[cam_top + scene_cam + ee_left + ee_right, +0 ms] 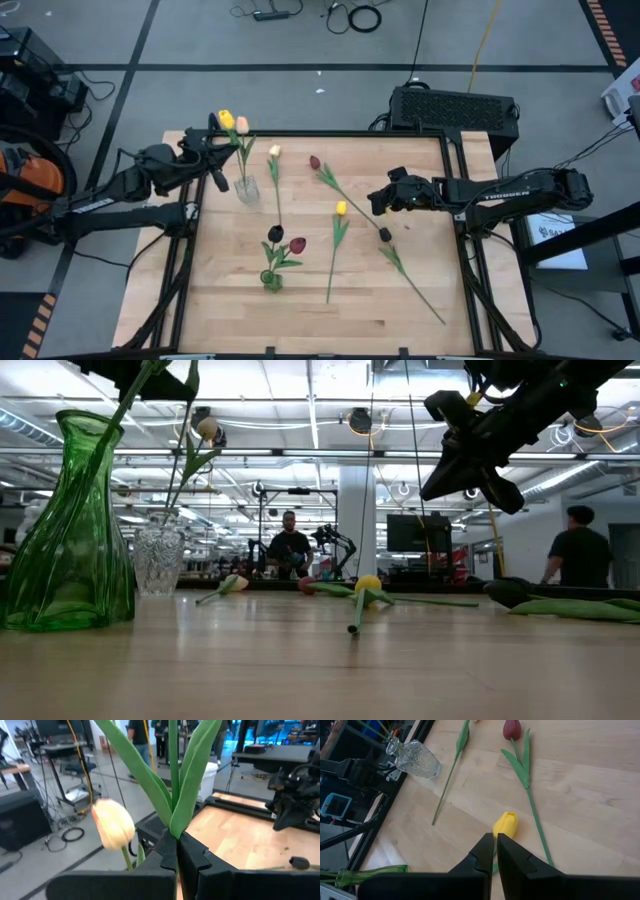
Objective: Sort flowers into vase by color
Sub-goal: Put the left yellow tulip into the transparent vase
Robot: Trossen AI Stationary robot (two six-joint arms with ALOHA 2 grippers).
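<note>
The clear glass vase (246, 188) stands near the far left corner of the wooden table (420, 300), and everything else is easiest placed from it. The left gripper (213, 152) sits just beside the vase on its outer side, its jaws clamped on the green stem (173, 780) of a yellow tulip (226, 119), whose head rises above the vase. A peach tulip (242, 125) stands next to it; its stem seems to run down into the vase, though this is hard to confirm. The held stem runs roughly upright, so the judgement is that the coming move is a short lowering into the vase mouth, and the left arm is plainly the nearer one for it.

Well to the right of the vase, the right gripper (383, 199) hovers above the table with its jaws together and nothing between them. Below it in the right wrist view lies a loose yellow tulip (505, 824), its head just ahead of the fingertips. In the overhead view its stem runs away toward the near edge of the table. A dark red tulip (314, 161) lies between that gripper and the vase, and a cream tulip (274, 151) lies just right of the vase.

Nearer the front edge from the clear vase, a green vase (272, 279) holds two dark tulips (286, 240).
</note>
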